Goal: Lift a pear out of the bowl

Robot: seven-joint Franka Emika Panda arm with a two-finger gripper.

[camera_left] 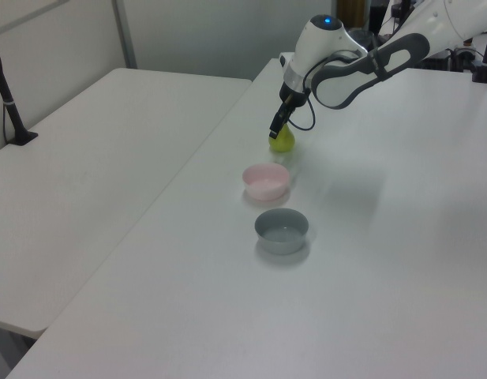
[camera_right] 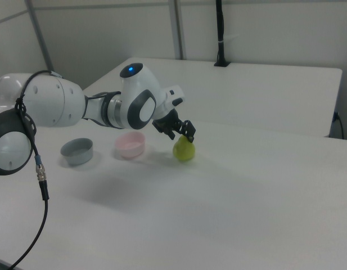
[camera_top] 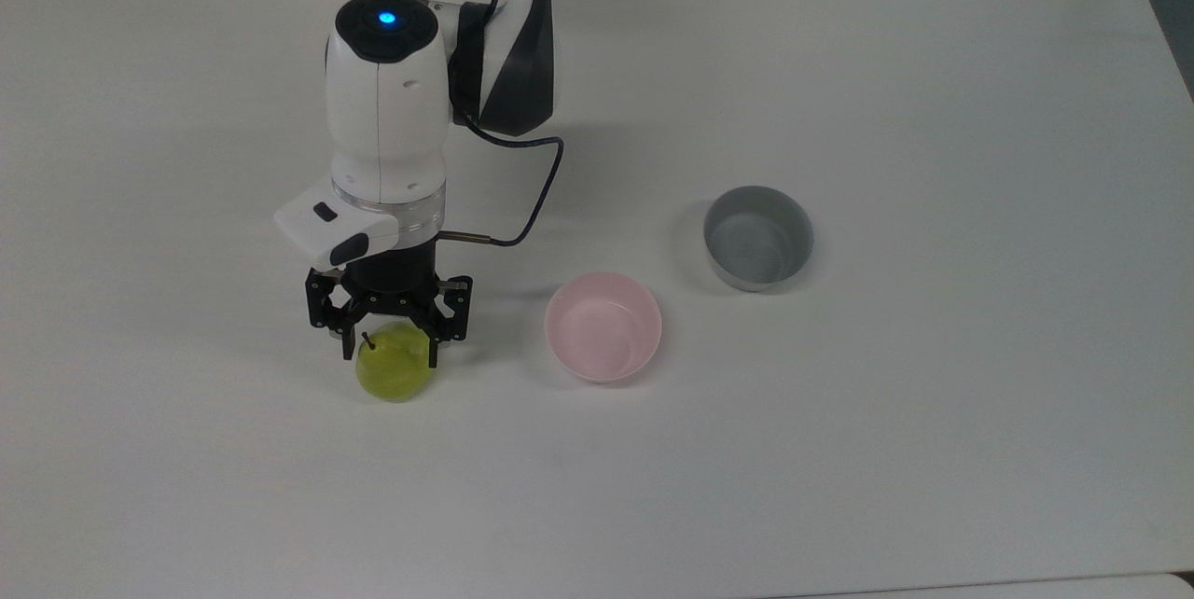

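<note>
The gripper (camera_top: 390, 349) points down over the pear (camera_top: 395, 373), its two black fingers (camera_top: 431, 344) standing on either side of the fruit's upper part near the stem. In the top view the fingers look set slightly away from the skin, and they are opening, not pinching the pear but standing just off it. The pear rests on the white table (camera_top: 839, 450), outside both bowls, with its short dark stem tilted toward 11 o'clock in the top view. In the right view the gripper (camera_right: 180, 134) sits just above the pear (camera_right: 184, 149).

No brand, label or writing can be read on the arm or the table; a blue light glows on top of the white wrist housing (camera_top: 384, 86).

At 3 o'clock from the pear in the top view stands the pale pink bowl (camera_top: 603, 327), holding nothing. Further on, toward 2 o'clock, stands the deeper grey bowl (camera_top: 757, 238), likewise holding nothing. The two bowls are near each other but apart.
</note>
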